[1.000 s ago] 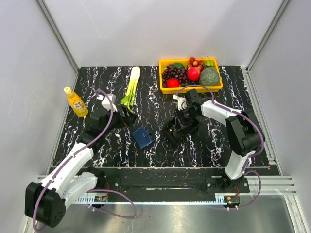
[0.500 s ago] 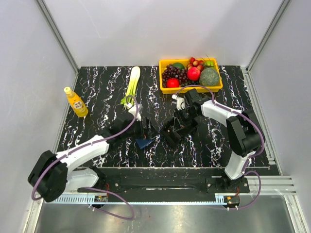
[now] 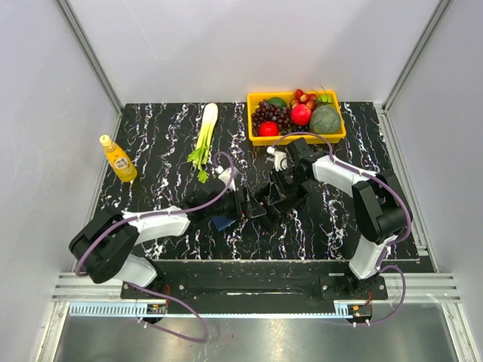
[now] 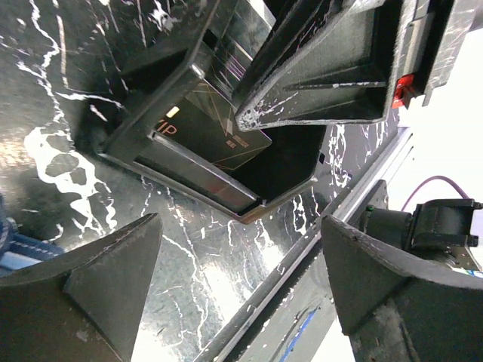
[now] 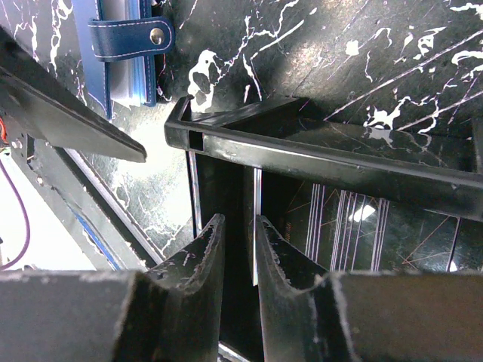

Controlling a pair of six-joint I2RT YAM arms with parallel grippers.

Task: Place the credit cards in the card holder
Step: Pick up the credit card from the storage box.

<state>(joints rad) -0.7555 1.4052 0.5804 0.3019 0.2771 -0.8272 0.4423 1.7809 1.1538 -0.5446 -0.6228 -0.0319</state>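
The navy card holder (image 5: 124, 45) lies closed, its snap strap across pale blue pages, just left of the black tray (image 5: 317, 154); in the top view (image 3: 220, 223) my left arm partly covers it. Dark credit cards (image 5: 362, 219) with pink lines lie in the tray, and they also show in the left wrist view (image 4: 215, 124). My right gripper (image 5: 235, 253) is down inside the tray, its fingers nearly together on a card standing on edge (image 5: 253, 204). My left gripper (image 4: 241, 294) is wide open and empty, hovering at the tray's near-left corner (image 3: 243, 205).
A yellow basket (image 3: 296, 136) of fruit stands at the back right. A celery stalk (image 3: 204, 136) lies at the back middle and a yellow bottle (image 3: 118, 159) at the left. The table's front rail (image 4: 302, 264) runs just beyond the tray.
My left arm has swung right from the table's left side, across the card holder, up to the tray. My right gripper has stayed in the tray, which has shifted slightly.
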